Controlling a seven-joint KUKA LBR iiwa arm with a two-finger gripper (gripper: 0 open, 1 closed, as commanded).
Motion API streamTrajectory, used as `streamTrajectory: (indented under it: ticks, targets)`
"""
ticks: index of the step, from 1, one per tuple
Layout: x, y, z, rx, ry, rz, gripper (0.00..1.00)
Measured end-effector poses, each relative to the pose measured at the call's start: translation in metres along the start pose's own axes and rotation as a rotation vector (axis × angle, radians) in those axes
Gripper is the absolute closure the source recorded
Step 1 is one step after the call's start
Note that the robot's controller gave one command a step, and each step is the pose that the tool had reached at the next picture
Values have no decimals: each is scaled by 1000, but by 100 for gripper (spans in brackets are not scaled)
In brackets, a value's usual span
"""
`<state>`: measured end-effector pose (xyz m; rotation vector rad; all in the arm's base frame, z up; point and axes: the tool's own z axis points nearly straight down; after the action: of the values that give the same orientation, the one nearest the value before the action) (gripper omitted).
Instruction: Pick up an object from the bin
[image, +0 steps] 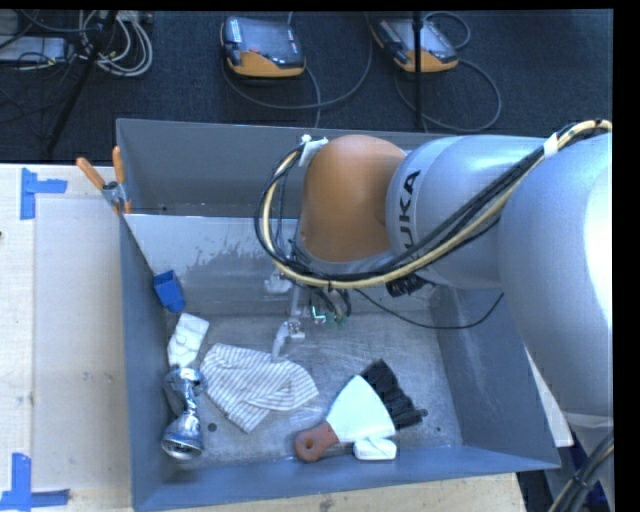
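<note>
Bin (200, 255) holds one cloth (255, 385), one brush (395, 395), one blue block (168, 291), one metal piece, some white pieces.

Dark floor (180, 95); orange-black device (262, 47), second device (418, 45) beside it; cables (120, 45) trailing.

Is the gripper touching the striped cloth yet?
Cannot tell. In the camera view the gripper is at the upper edge of the striped cloth; its height is unclear.
</note>
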<state>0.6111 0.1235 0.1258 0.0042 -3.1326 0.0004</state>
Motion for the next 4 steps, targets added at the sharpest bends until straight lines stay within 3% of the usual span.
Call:
streamTrajectory:
  ticks: [1,2,3,4]
  targets:
    - [-2,0,-5,-1,-8,2,0]
    - [19,54,46,-1,-7,-138,100]
    - [19,54,46,-2,-7,-138,100]
    - [28,47,-59,-1,-9,-117,100]
